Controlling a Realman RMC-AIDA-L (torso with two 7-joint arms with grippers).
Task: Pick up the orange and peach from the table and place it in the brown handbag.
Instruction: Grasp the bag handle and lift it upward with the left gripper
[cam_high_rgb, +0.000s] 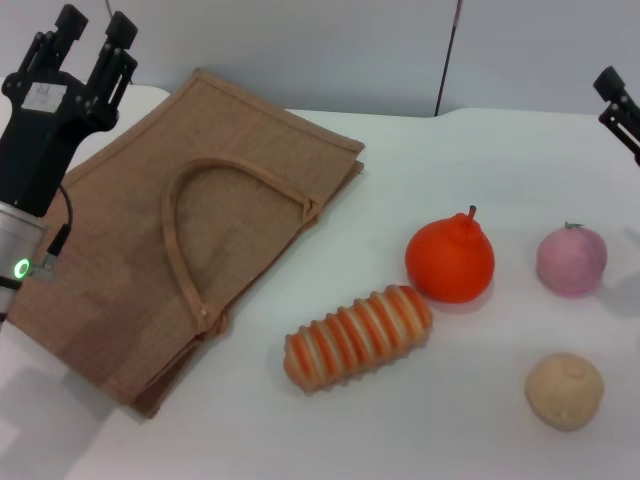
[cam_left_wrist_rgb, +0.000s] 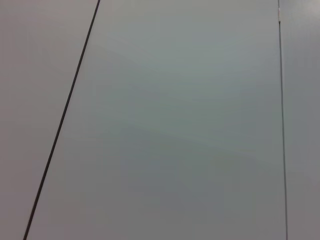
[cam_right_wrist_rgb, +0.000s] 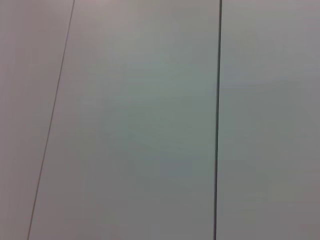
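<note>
The orange (cam_high_rgb: 449, 259), bright orange-red with a knobbed top and stem, sits on the white table right of centre. The peach (cam_high_rgb: 571, 260), pale pink, lies to its right. The brown handbag (cam_high_rgb: 120, 270) lies flat on the left half of the table, its looped handles (cam_high_rgb: 185, 250) on top. My left gripper (cam_high_rgb: 92, 28) is raised at the far left above the bag's left edge, fingers pointing up and apart, empty. My right gripper (cam_high_rgb: 618, 100) shows only partly at the right edge, raised above the table. Both wrist views show only a plain grey wall.
An orange-and-cream striped loaf-like item (cam_high_rgb: 357, 337) lies in front of the orange. A tan round ball (cam_high_rgb: 564, 390) lies in front of the peach. The white table (cam_high_rgb: 420, 430) runs to the wall at the back.
</note>
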